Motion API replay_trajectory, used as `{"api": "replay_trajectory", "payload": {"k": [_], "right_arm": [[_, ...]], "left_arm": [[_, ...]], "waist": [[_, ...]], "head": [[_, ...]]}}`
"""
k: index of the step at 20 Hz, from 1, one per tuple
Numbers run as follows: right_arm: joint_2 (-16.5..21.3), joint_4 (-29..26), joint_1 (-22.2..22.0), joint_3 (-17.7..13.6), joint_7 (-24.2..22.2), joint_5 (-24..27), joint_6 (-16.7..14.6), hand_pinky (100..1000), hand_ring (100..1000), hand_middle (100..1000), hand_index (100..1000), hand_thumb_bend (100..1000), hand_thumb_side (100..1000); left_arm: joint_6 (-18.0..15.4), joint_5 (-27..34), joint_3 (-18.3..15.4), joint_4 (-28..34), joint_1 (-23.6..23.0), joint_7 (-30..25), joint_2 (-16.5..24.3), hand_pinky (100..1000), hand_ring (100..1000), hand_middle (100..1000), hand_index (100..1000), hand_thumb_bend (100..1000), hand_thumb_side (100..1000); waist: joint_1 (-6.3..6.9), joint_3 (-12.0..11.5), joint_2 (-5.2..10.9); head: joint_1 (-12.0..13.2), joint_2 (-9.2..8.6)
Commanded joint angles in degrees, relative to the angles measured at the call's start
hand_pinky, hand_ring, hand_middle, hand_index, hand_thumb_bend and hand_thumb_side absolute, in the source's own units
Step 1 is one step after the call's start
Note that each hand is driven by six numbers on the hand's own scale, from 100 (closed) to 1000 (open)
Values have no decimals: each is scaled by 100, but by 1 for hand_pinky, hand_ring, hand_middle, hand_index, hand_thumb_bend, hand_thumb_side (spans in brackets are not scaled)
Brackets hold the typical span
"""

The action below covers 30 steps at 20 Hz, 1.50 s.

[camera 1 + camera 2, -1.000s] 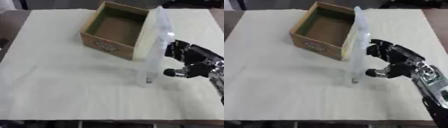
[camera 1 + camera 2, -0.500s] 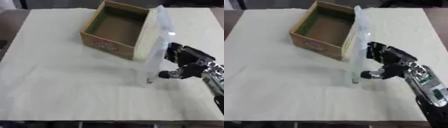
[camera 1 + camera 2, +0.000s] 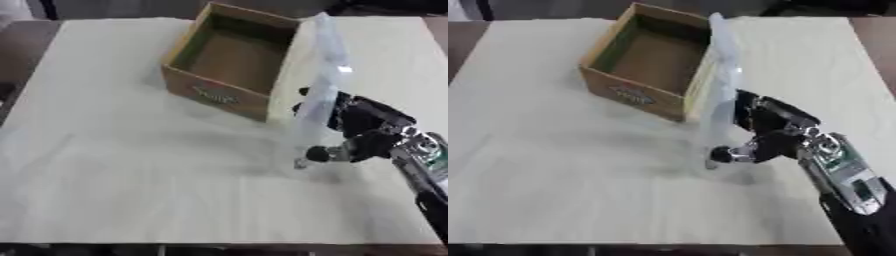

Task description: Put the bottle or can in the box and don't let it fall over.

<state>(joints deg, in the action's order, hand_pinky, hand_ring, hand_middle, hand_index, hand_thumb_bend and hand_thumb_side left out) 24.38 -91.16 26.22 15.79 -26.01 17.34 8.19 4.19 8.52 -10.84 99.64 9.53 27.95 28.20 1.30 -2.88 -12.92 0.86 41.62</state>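
Pale cream cloth is covering the surface (image 3: pixel 131 165) we are looking down on, with darker floor showing past its far corners. Toward the far side an open cardboard box (image 3: pixel 234 60) is sitting askew, its brown bottom bare and a printed label facing us on its near wall. Just to the right of the box, close to its near right corner, a tall clear plastic bottle (image 3: pixel 322 85) is standing upright on the cloth, apart from the box and not inside it. Our right hand (image 3: pixel 765 131) is reaching in from the lower right, black with silver joints, and is curling around the bottle's lower half: the fingers (image 3: pixel 745 107) are wrapping against its right side while the thumb (image 3: pixel 726 154) is pressing near the base. We are not seeing our left hand in either view.
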Motion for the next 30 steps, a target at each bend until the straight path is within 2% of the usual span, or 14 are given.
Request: {"api": "replay_trajectory", "payload": {"k": [1, 10, 16, 18, 19, 22, 23, 24, 25, 27, 28, 29, 30], "right_arm": [[-17, -30, 113, 19, -62, -38, -13, 986, 865, 788, 970, 637, 100], [-222, 92, 214, 147, -124, -91, 48, 984, 861, 777, 964, 629, 100], [-314, 215, 271, 193, -79, -135, 108, 976, 801, 707, 914, 562, 100], [-329, 248, 278, 202, -38, -144, 141, 969, 746, 635, 857, 490, 100], [-335, 261, 282, 208, -8, -151, 158, 964, 686, 577, 803, 428, 100], [-355, 297, 290, 227, 110, -166, 204, 942, 580, 486, 704, 314, 100], [-361, 309, 293, 237, 156, -170, 219, 920, 510, 421, 630, 214, 100], [-367, 318, 297, 249, 200, -177, 232, 910, 481, 390, 596, 188, 100], [-373, 319, 300, 262, 233, -182, 235, 885, 416, 324, 525, 146, 100], [-386, 317, 300, 290, 270, -172, 219, 840, 287, 200, 395, 106, 100], [-391, 312, 301, 302, 288, -166, 208, 833, 261, 169, 360, 110, 100], [-395, 304, 302, 316, 294, -152, 195, 819, 245, 100, 285, 124, 100], [-400, 291, 302, 332, 285, -128, 181, 807, 233, 100, 245, 140, 100]], "left_arm": [[-23, 33, -90, 107, 45, 4, 110, 831, 741, 708, 789, 912, 141], [-35, 54, -100, 100, 43, 7, 94, 830, 740, 708, 789, 910, 144], [-42, 63, -113, 96, 34, 15, 88, 830, 740, 708, 789, 902, 149], [-44, 57, -112, 96, 35, 6, 90, 830, 739, 708, 788, 908, 138], [-43, 51, -113, 96, 35, 1, 89, 830, 739, 708, 788, 903, 141], [-42, 57, -119, 92, 31, 5, 85, 830, 739, 708, 788, 896, 145], [-43, 62, -120, 91, 31, 9, 85, 830, 739, 708, 788, 892, 146], [-44, 67, -121, 90, 30, 13, 84, 830, 739, 708, 788, 890, 145], [-46, 70, -121, 90, 30, 14, 85, 830, 739, 708, 788, 888, 144], [-49, 73, -124, 88, 29, 16, 84, 830, 739, 708, 788, 885, 144], [-50, 74, -127, 88, 29, 17, 84, 830, 739, 708, 788, 884, 144], [-51, 75, -129, 87, 29, 19, 84, 830, 738, 708, 788, 881, 145], [-53, 76, -131, 86, 29, 20, 83, 830, 738, 708, 787, 880, 145]], "waist": [[9, -19, 58], [9, -46, 42], [6, -61, 40], [4, -62, 40], [3, -63, 40], [2, -64, 41], [3, -64, 42], [3, -64, 42], [4, -65, 42], [5, -67, 43], [6, -67, 43], [6, -68, 43], [6, -68, 43]], "head": [[-8, -92], [-22, -105], [-27, -107], [-22, -105], [-20, -104], [-16, -100], [-14, -99], [-13, -100], [-13, -103], [-12, -107], [-13, -107], [-13, -107], [-11, -106]]}}
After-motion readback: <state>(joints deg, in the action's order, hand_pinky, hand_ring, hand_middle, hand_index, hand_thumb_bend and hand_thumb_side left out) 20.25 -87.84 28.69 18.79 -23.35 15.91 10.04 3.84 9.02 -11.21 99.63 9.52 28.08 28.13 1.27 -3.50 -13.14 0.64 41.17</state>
